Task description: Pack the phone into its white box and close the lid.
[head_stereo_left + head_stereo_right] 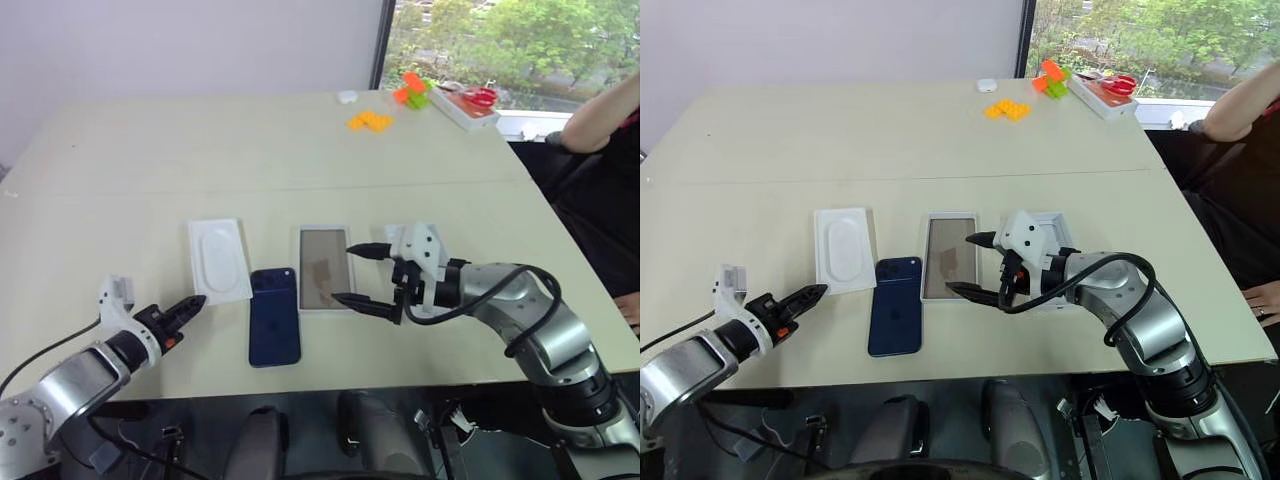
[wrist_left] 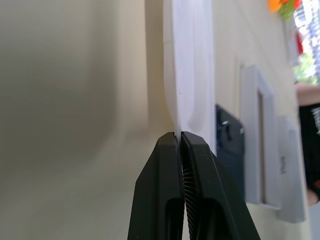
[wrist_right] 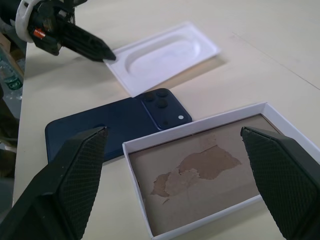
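Packing not begun: dark navy-blue slim phone [image 1: 274,317] lies on the table, at nine o'clock of the empty shallow white cardboard box [image 1: 323,269].

Your right gripper [image 1: 357,275] gapes wide over that box; left gripper [image 1: 187,309] is closed on the flat white insert's [image 1: 219,259] corner; lid unplaced.

The phone [image 3: 117,122] had a glossy dark navy back, smooth as glass, with shiny lens rings in one corner. The white box [image 3: 220,175] looked like matt cardboard; its brownish-tan floor was rough paper, torn in patches to a mostly darker brown layer. The flat white insert [image 3: 162,55] on the left seemed moulded pulp or thin plastic, smooth and faintly satin around its oval recess. The bench [image 1: 270,150] had a pale beige matt top, smooth laminate by the look. The right end effector [image 1: 362,275] had black fingers [image 3: 70,180] of hard plastic with cross-hatched pads; the left end effector [image 1: 188,305] showed the same black plastic, ribbed along its inner faces.
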